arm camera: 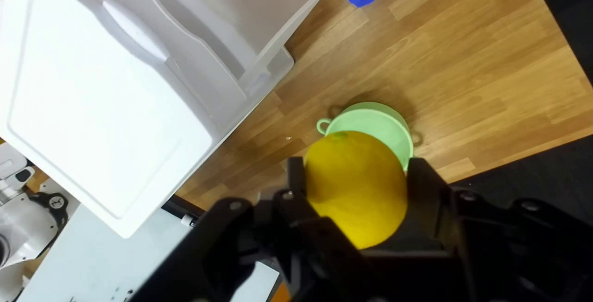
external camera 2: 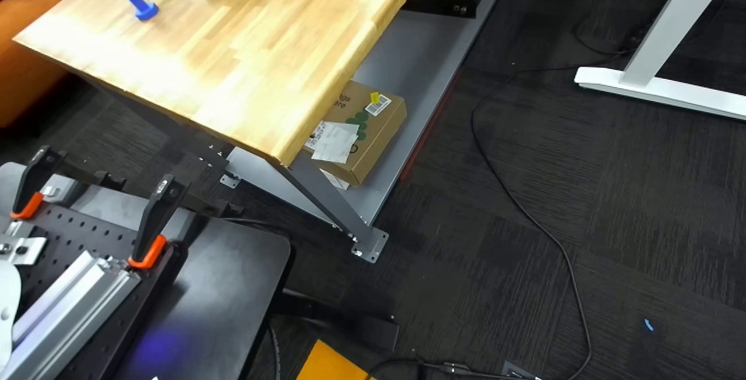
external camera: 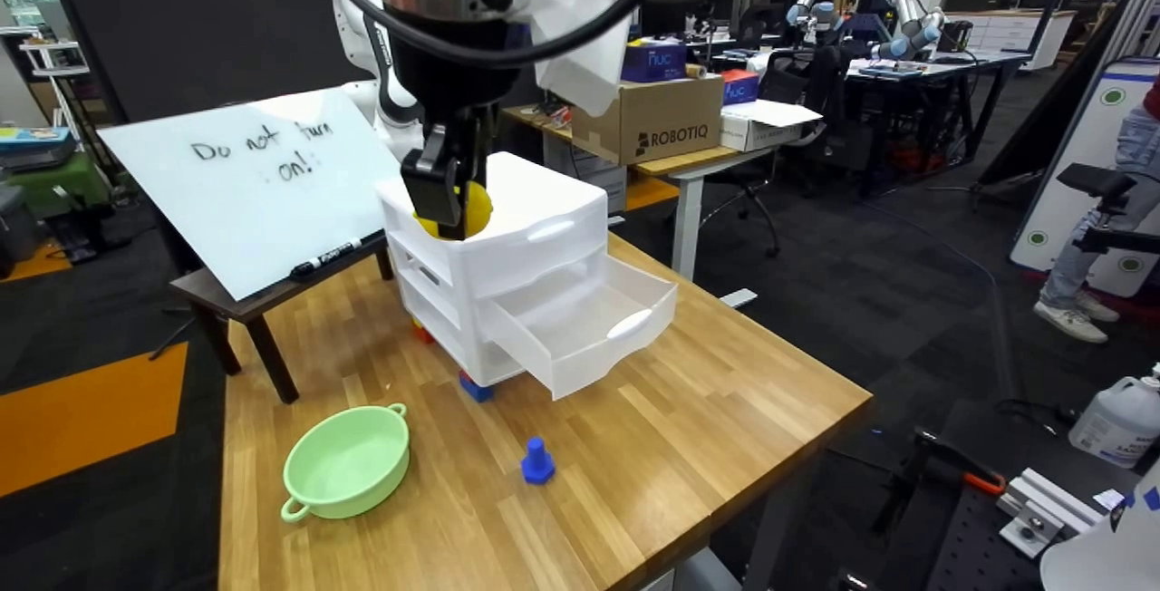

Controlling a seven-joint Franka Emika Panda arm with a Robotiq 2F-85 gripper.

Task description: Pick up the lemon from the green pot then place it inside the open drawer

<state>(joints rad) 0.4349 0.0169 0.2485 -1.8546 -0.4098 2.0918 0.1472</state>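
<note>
Lemon grasped and raised above the wooden surface, the jaws clenched on it from both sides. Read from left to right in an exterior view: the green pot stands with the lemon already out of it; the lemon, partly hidden by one jaw, appears higher up, overlapping in sight the near upper corner of the white drawer unit; a blue bolt-shaped piece stands upright on the surface, lower in the view; and the drawer juts from the unit, uncovered from above. Picking is therefore judged complete, and transfer is judged the step in hand, with placing not yet done. The next move calls for a sideways carry, high enough to clear the unit, then a descent over the drawer before release. Relative to the jaws, as shown in the wrist view from left to right: one jaw touches the lemon's flank, the lemon fills the gap between them, and the opposing jaw touches its far flank; the lemon's upper edge appears just past their ends, partly masking the pot below.
</note>
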